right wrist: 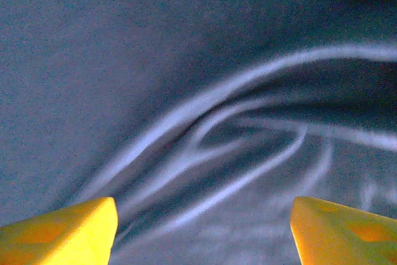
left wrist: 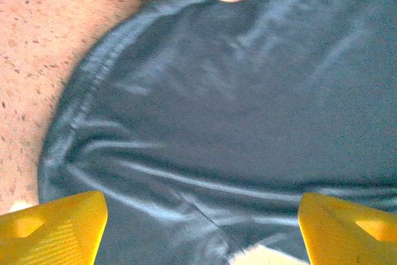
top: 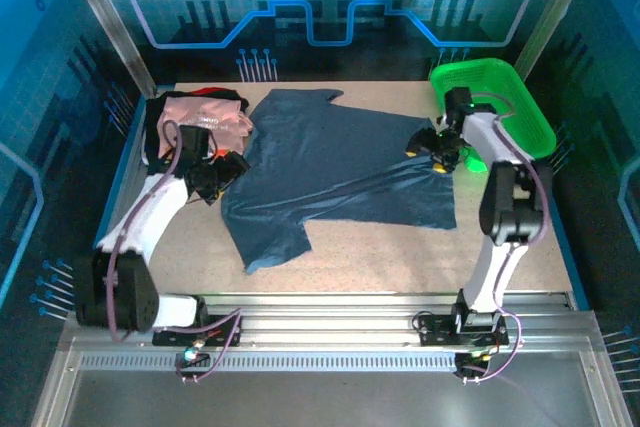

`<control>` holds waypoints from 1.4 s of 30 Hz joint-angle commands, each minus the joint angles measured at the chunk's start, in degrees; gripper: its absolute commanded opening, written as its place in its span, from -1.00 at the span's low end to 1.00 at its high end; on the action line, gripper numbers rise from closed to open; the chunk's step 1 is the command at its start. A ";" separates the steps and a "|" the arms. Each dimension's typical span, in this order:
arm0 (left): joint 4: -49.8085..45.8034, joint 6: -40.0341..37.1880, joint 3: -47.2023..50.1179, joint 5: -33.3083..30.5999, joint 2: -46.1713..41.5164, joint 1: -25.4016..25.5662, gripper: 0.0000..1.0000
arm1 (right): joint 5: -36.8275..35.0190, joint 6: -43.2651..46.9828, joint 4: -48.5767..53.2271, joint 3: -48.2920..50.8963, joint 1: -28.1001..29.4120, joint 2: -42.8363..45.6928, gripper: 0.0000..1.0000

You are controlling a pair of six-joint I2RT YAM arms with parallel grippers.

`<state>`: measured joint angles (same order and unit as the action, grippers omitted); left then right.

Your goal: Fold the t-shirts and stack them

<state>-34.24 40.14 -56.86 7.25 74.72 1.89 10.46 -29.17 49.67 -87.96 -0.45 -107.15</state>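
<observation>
A dark slate-blue t-shirt lies spread and wrinkled across the middle of the table. At its left edge, low over the cloth, is my left gripper. In the left wrist view the gripper is open, its yellow fingertips wide apart over the shirt's curved hem, holding nothing. My right gripper hovers over the shirt's right side. In the right wrist view it is open above creased blue cloth. A pale pink t-shirt lies on a black one at the back left.
A bright green mesh basket stands at the back right corner, just behind my right arm. Bare speckled tabletop shows in front of the blue shirt. A metal rail runs along the near edge.
</observation>
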 commanded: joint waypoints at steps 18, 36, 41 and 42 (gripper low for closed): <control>-19.65 8.52 18.87 3.41 -14.89 8.39 0.60 | 5.85 2.89 5.12 32.50 -17.56 25.54 0.59; 2.09 15.73 26.11 7.81 -6.95 13.62 0.08 | 4.05 0.08 -4.86 37.25 -19.15 17.71 0.52; 8.97 17.56 27.98 8.62 -5.32 13.75 -0.39 | 5.21 -0.49 -7.10 38.82 -18.52 15.10 0.39; 8.78 17.52 27.97 8.48 -5.42 13.75 -0.50 | 5.20 -0.69 -7.42 38.75 -18.15 14.50 0.36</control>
<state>-29.50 56.38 -29.71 14.39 69.19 15.18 15.09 -29.06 43.57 -50.24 -19.07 -90.78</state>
